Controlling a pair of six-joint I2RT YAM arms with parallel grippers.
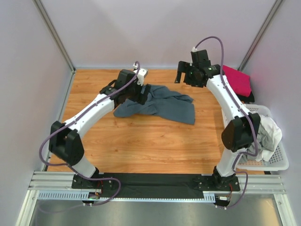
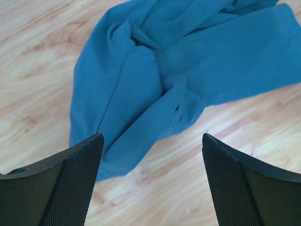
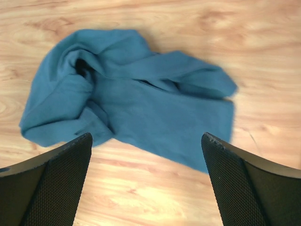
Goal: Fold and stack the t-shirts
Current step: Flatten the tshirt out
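Observation:
A slate blue-grey t-shirt [image 1: 162,107] lies crumpled on the wooden table, bunched at its left end [image 2: 141,80] and flatter toward the right [image 3: 155,108]. My left gripper [image 1: 144,94] hovers over the bunched left part, open, with bare wood and the shirt's edge between its fingers [image 2: 153,139]. My right gripper [image 1: 181,76] hangs above the table behind the shirt's right end, open and empty [image 3: 146,136]. A folded magenta-pink t-shirt [image 1: 237,80] rests on a black one [image 1: 249,98] at the far right. White and light grey t-shirts [image 1: 269,134] fill the basket.
A white plastic lattice basket [image 1: 270,162] stands at the right edge, beside the right arm's elbow [image 1: 237,134]. White walls and metal posts enclose the table at the back and sides. Bare wood [image 1: 141,141] stretches in front of the blue shirt.

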